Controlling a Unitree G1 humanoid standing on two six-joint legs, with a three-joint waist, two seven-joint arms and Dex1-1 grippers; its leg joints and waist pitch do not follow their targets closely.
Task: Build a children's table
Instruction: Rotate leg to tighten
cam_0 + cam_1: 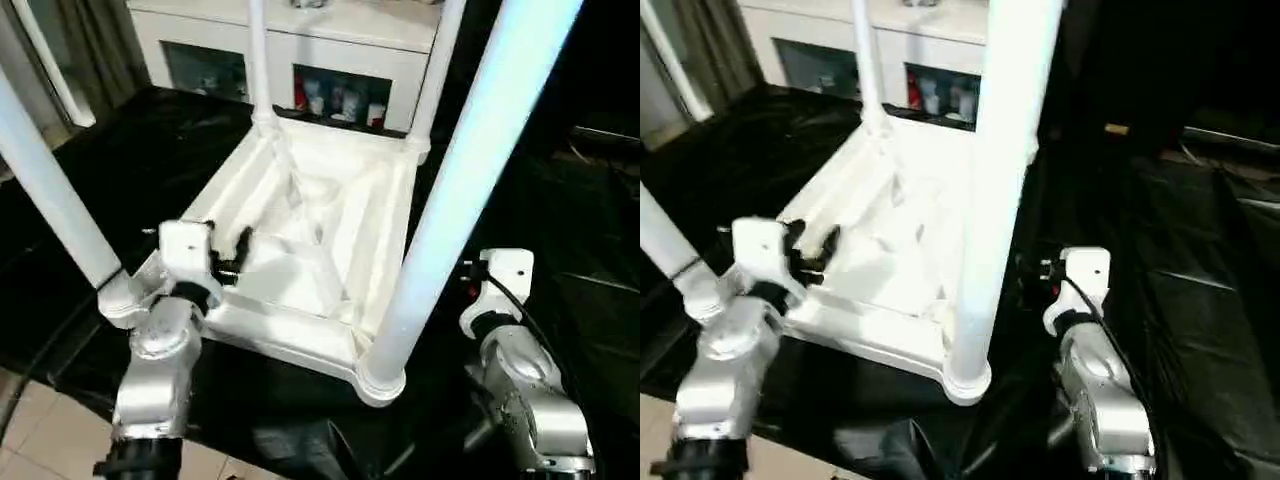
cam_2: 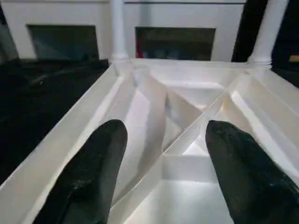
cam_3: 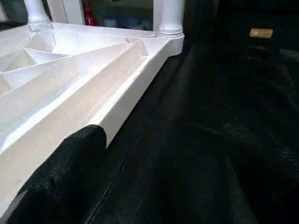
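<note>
Upturned table on a black-sheeted floor

A glossy, wrinkled black sheet (image 1: 560,240) covers the floor, with pale tiles (image 1: 40,440) showing past its near edge. Directly on the sheet lies the white tabletop (image 1: 300,250), ribbed underside up, with four white legs (image 1: 470,190) rising from its corner sockets. A small yellowish item (image 3: 260,32), too small to identify, lies on the sheet well apart from the tabletop.
</note>
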